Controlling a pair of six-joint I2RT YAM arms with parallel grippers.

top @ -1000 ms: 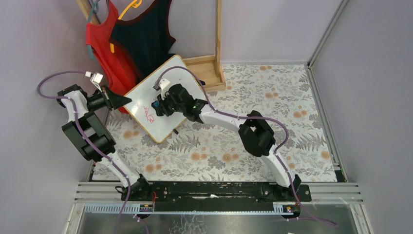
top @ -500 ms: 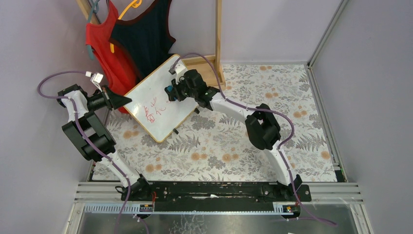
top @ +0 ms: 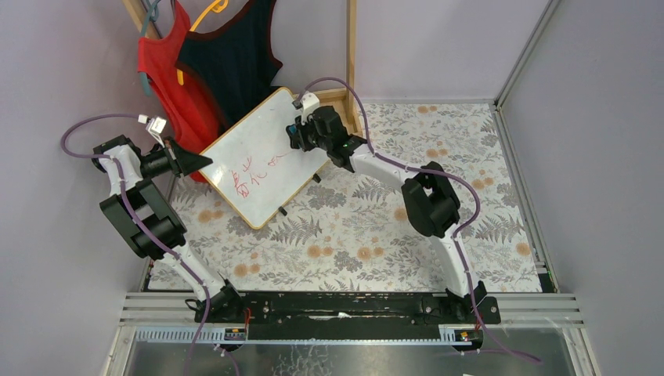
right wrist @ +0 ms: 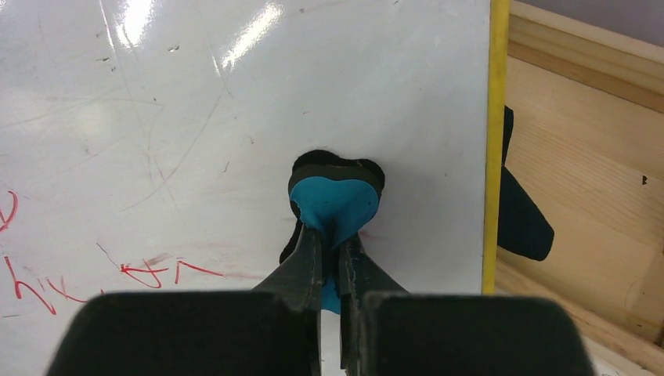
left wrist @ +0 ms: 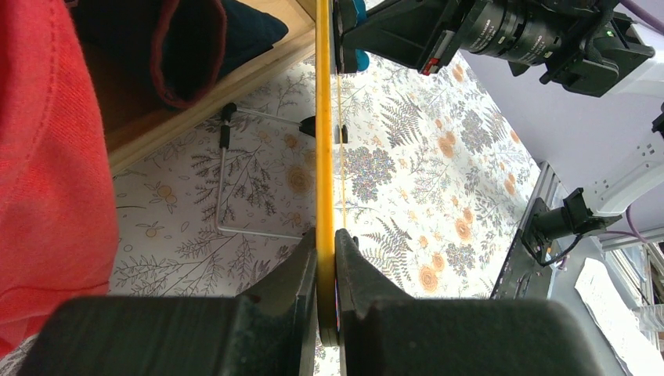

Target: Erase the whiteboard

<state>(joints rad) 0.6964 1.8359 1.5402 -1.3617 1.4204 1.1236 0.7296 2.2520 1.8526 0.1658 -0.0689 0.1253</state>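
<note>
A lab's robot test booth: plain lilac walls (top: 438,47) and aluminium rails (top: 540,309) box in a flower-patterned table (top: 485,157).

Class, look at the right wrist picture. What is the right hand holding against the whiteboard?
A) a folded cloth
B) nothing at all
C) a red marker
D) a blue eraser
D: the right hand is shut on a blue eraser whose dark pad sits against the whiteboard, near its edge.
</note>
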